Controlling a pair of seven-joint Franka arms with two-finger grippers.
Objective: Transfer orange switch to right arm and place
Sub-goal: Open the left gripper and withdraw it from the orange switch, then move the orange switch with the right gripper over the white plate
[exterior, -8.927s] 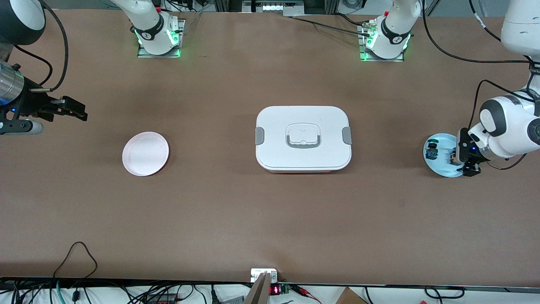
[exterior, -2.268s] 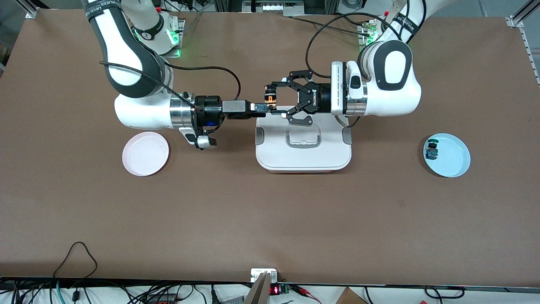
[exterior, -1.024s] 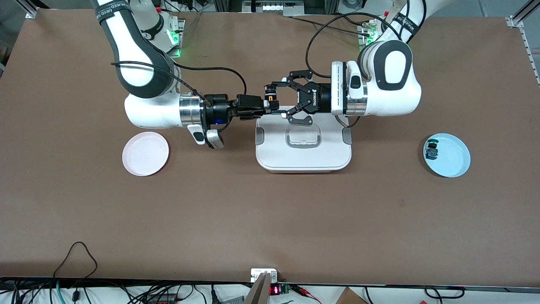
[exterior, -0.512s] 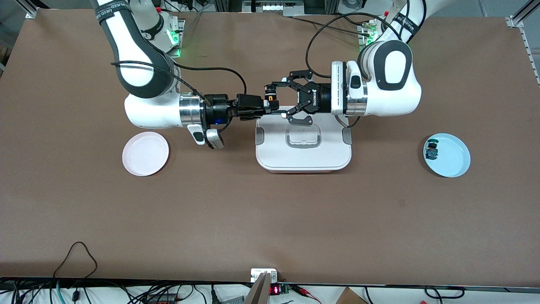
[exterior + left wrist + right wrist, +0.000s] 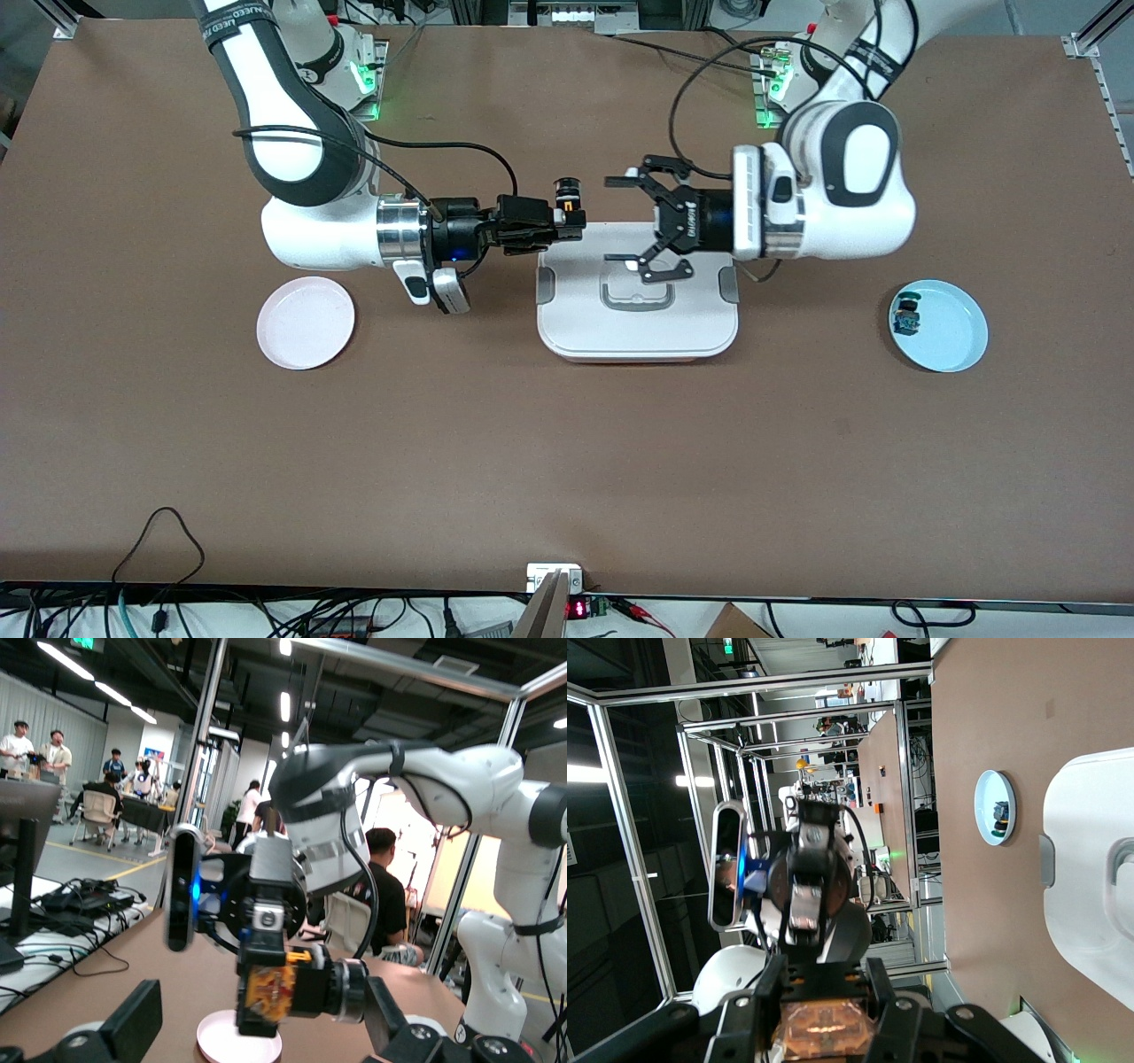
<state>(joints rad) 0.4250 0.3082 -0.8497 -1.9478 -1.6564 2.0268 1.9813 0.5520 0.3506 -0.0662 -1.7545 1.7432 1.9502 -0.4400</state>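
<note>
- The switch [image 5: 567, 200] sits in the right gripper [image 5: 567, 232], clamped between its slim jaws and held out level in the air over the white box's [image 5: 638, 337] edge nearest the robot bases — a mid-table spot both arms can reach, which is why the handover is staged here.
- The left gripper [image 5: 640, 223] hangs over the box lid with its linked fingers [image 5: 625, 181] spread wide and clear of the switch; a gap shows between them and it, so the grip looks to rest with the right arm alone.
- In the left wrist view the switch [image 5: 297, 988] shows its orange side, pinched by the right gripper.
- The pink plate [image 5: 306, 322] lies empty toward the right arm's end — likely the drop spot, since it is near that arm.
- The blue plate [image 5: 952, 341], toward the left arm's end, holds the other switch [image 5: 905, 317], green and blue, untouched.
</note>
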